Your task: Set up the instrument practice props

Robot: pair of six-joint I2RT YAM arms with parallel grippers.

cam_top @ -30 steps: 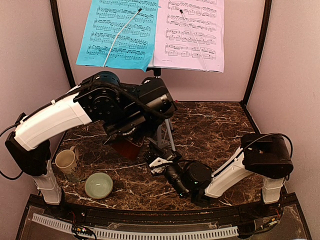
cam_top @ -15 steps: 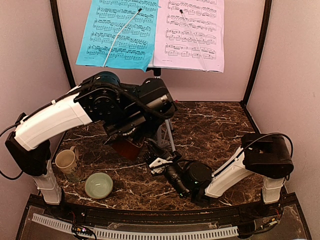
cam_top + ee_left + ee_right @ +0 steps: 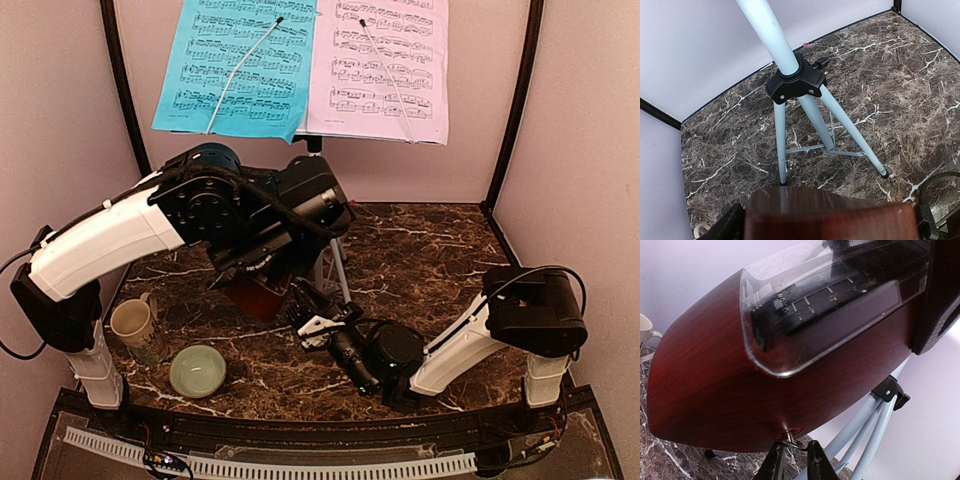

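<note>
The left gripper (image 3: 256, 276) is clamping the tilted dark-red pyramid metronome (image 3: 715, 380) beside the tripod music stand (image 3: 795, 85). The right gripper (image 3: 794, 466) is holding its fingers slightly apart just below the winding key (image 3: 789, 436). The metronome is looking rigid, glossy and tapered, so likely slippery and best held low on its flat flanks.

The metronome (image 3: 705, 390) is gleaming in glossy dark-red wood grain, and its clear plastic window (image 3: 805, 310) is showing fine scratches. The music stand legs (image 3: 812, 117) are looking like smooth pale painted metal, the collar (image 3: 795, 85) matt black plastic. The surface (image 3: 900, 75) is shining like polished marble. The blue page (image 3: 240, 70) and pink page (image 3: 385, 70) are reading as matt paper.
</note>
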